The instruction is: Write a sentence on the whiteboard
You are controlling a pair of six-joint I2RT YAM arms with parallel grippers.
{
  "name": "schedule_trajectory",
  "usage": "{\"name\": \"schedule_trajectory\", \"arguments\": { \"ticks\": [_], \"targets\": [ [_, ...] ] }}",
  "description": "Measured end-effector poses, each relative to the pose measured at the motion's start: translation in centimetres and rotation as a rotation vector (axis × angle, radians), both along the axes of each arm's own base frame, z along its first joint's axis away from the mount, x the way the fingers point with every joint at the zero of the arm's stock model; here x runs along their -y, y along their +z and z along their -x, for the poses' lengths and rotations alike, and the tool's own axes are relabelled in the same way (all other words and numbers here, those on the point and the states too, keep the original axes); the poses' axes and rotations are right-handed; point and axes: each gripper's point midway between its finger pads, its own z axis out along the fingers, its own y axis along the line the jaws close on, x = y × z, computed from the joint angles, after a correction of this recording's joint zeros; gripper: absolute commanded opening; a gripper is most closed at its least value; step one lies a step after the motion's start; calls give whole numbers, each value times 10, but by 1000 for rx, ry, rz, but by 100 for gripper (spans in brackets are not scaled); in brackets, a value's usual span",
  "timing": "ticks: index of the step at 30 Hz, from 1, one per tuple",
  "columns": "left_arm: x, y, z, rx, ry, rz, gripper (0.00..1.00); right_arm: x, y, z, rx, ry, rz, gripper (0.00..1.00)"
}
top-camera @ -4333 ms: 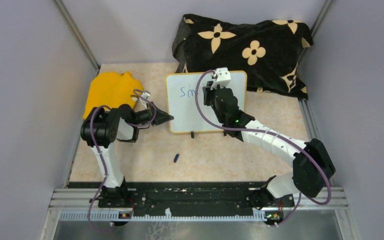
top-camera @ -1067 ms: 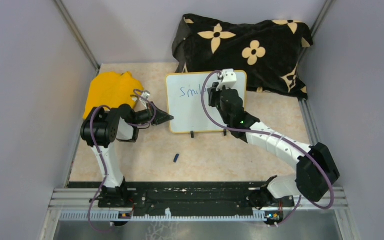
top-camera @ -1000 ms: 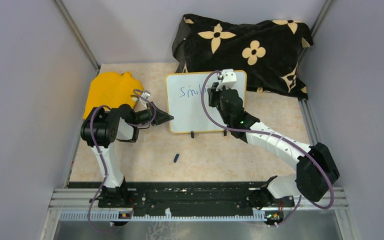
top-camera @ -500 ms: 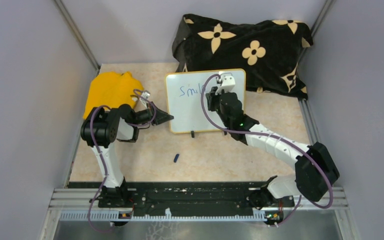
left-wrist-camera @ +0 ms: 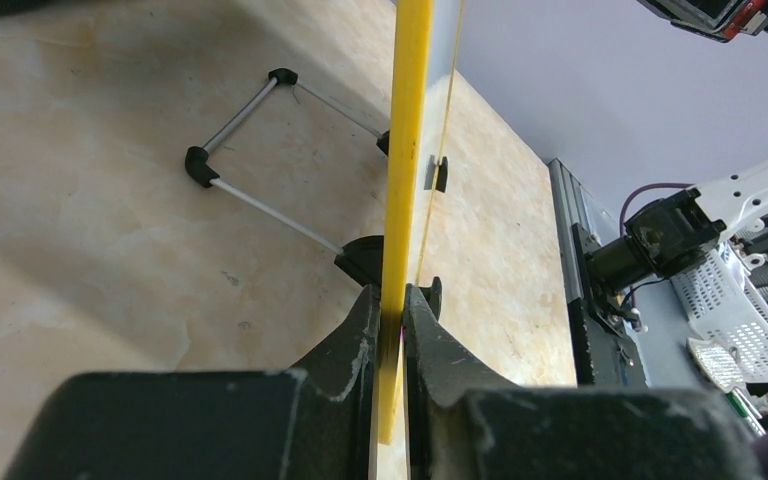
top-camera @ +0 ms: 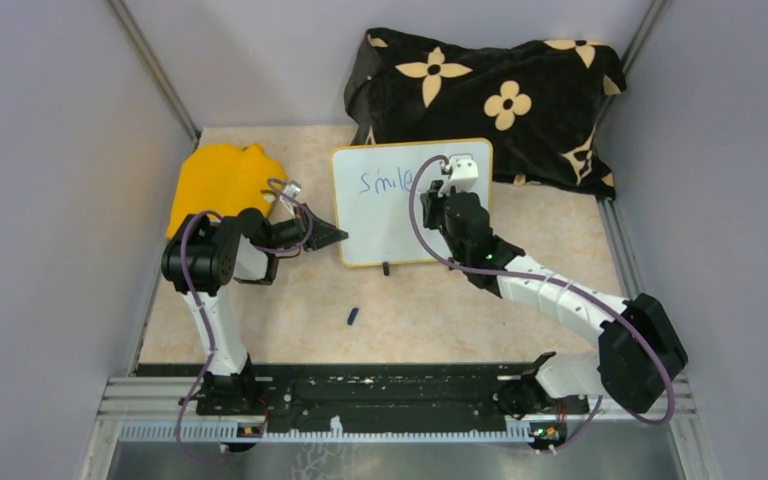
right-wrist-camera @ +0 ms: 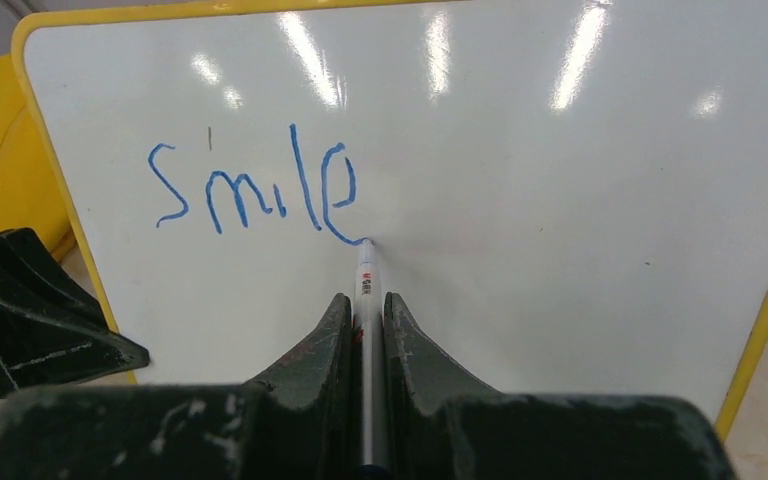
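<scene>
**"Smile" now finished, pen tip still on the board**

Top external: the whiteboard (top-camera: 375,228) stands propped at mid table, in front of the black flowered cloth (top-camera: 490,90), with a yellow bundle (top-camera: 220,180) to its left. The sentence (top-camera: 385,183) has grown. About four seconds back it read "Sm", a second back "Smil", and now it reads "Smile". My right gripper (top-camera: 428,195) has slid right along the top line with each letter and sits just past the "e". My left gripper (top-camera: 332,237) has not moved off the board's left edge. A small dark blue piece (top-camera: 353,317), probably the cap, lies alone on the table nearer my bases.

Left wrist: my left fingers are clamped on the board's yellow rim (left-wrist-camera: 408,150), one pad on each face, holding it upright and edge-on. The wire stand (left-wrist-camera: 250,150) with black feet is on the table behind it.

Right wrist: my right fingers are clenched on the marker (right-wrist-camera: 365,280), which lies straight along the gap between them. Its tip touches the white surface at the tail of the "e". Blue ink is clean and readable. The rest of the board to the right and below is bare.

My read: word one is done. The comma and the second line are not yet written, so I'm roughly a third in. Next comes a small mark just right of the "e", then a shift down and left, while the left clamp keeps the board steady.
</scene>
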Motion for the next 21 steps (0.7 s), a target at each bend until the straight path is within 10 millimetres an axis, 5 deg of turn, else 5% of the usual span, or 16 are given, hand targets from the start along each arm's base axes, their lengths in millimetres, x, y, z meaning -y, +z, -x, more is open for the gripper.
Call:
{"name": "schedule_trajectory", "arguments": {
  "ticks": [14, 21],
  "targets": [
    [1, 0, 1, 7, -6, -3, 0, 12, 12, 5, 26, -27, -12, 0],
    [1, 0, 1, 9, -7, -4, 0, -11, 29, 20, 73, 68, -32, 0]
  ]
}}
